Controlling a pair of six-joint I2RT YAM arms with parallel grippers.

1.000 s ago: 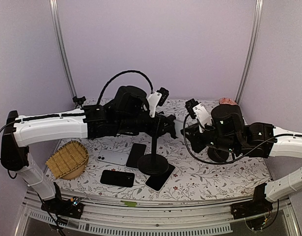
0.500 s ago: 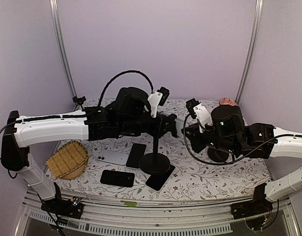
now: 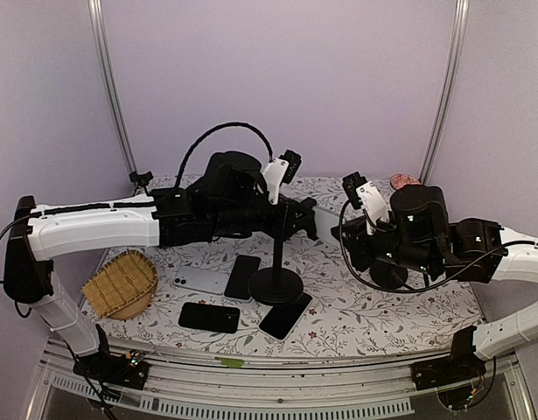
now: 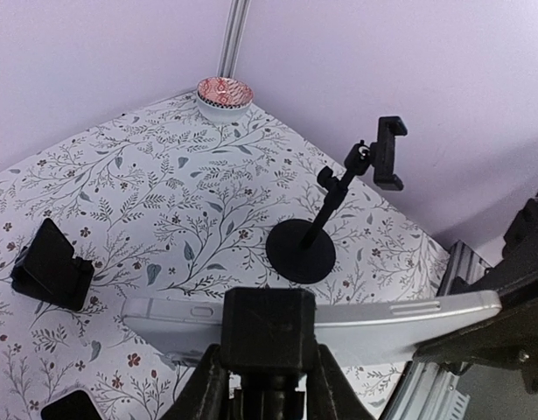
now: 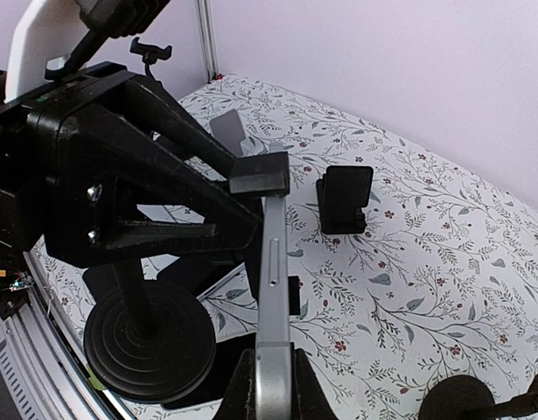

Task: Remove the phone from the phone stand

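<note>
A silver phone (image 5: 273,262) sits edge-on in the clamp of the black phone stand (image 3: 275,285), which rises on a thin pole from a round base. My right gripper (image 5: 273,374) is shut on the phone's near end. In the left wrist view the phone (image 4: 391,313) runs crosswise behind the stand's clamp block (image 4: 267,325). My left gripper (image 4: 269,354) is shut on that block, one finger on each side. From above, the left gripper (image 3: 286,219) and right gripper (image 3: 334,232) meet at the top of the stand, where a little of the phone (image 3: 318,221) shows between them.
A second, empty stand (image 4: 305,251) stands at the right. A patterned bowl (image 4: 225,94) is in the far corner and a small black holder (image 4: 52,269) sits behind. A wicker basket (image 3: 120,283), a white phone (image 3: 201,280) and three black phones (image 3: 209,317) lie near the stand's base.
My right arm has drawn back a little to the right, still gripping the phone's end. The left gripper has stayed on the clamp, and the stand has barely shifted.
</note>
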